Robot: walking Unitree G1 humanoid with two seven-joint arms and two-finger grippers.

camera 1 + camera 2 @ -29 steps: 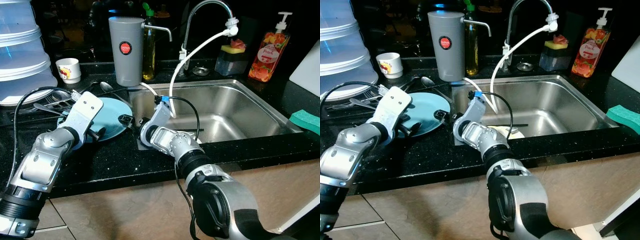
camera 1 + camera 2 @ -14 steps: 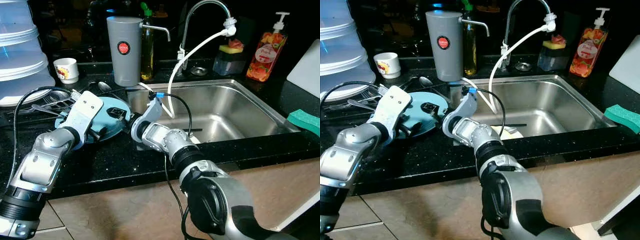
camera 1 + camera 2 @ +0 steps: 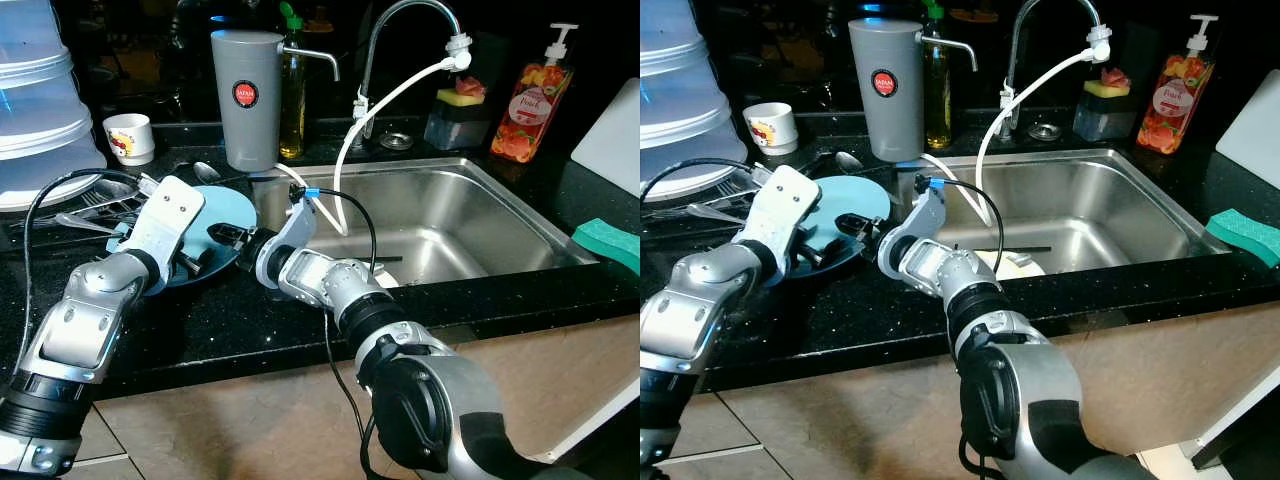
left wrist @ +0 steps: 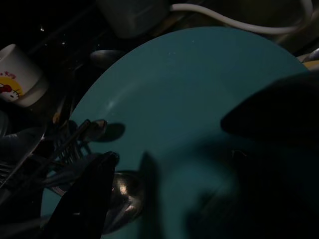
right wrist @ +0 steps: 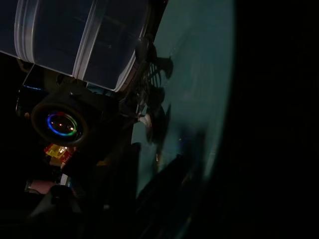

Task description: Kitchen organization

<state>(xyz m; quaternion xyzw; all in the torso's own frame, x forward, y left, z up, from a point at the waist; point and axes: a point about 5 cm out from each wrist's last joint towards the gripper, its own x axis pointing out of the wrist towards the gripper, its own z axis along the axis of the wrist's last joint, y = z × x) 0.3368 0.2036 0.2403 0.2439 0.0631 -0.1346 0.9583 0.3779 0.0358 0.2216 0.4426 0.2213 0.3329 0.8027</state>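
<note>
We saw a round teal plate (image 3: 222,215) lying on the black counter (image 3: 240,320) just left of the steel sink (image 3: 440,215). It was shallow, plain and matte, with a slightly raised rim and no pattern that we could make out. Its near edge looked a little lifted, though we could not be sure.

Both of our grippers were at the plate. The left gripper (image 3: 192,264) reached in from the left, its black fingers (image 4: 89,194) low over the plate's near-left edge, where a spoon (image 4: 122,191) lay against the rim. We could not tell whether those fingers were parted or closed on anything. The right gripper (image 3: 228,236) came across from the sink side and sat over the plate's right edge, fingertips on or just above the teal surface; its grasp was also unclear to us, since the right wrist view was too dark.

Behind the plate, forks and spoons (image 3: 105,200) lay scattered on the counter. A grey jug (image 3: 247,98) stood at the back, with a small white printed cup (image 3: 127,138) to its left and stacked clear containers (image 3: 40,100) at far left. A white hose (image 3: 385,105) hung from the tap (image 3: 405,20) into the sink. A soap bottle (image 3: 528,100) stood at the back right, and a green sponge (image 3: 610,243) lay on the right counter.
</note>
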